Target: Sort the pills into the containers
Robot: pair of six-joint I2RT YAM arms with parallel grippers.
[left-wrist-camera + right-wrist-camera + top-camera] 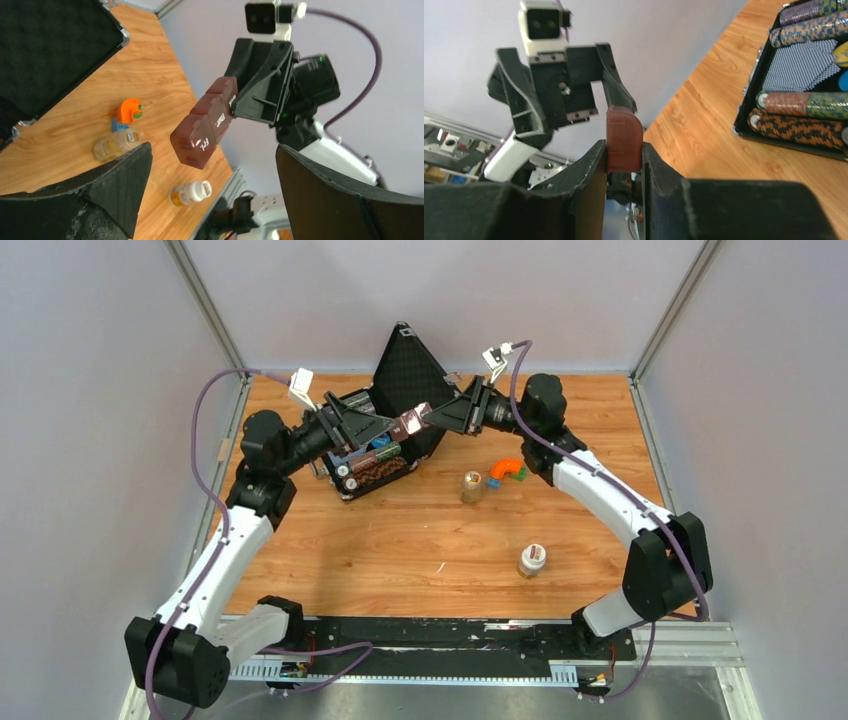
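Mid-air over the table, the right claw [624,150] pinches one end of the brown strip [624,132] between narrow jaws. The left claw [212,160] faces it with jaws spread wide, holding nothing, and the strip's free end reaches toward that gap.

To do the handover well, the right claw should probably hold firm on its end compartment. The left claw would best back straight off, as any sideways drift could knock the free end and twist the strip in the grip. The strip looks light but held far off-centre, so a slow carry down to bare wood seems wise.

The left wrist view alone shows all three compartments, lids shut and labelled. It also shows two bottles [117,145] standing below the left claw beside an orange toy [130,111]. The right wrist view shows how squarely the strip sits between the pads, and chips in the case [744,110] to the right claw's right. The top view places both claws just before the case's raised lid.
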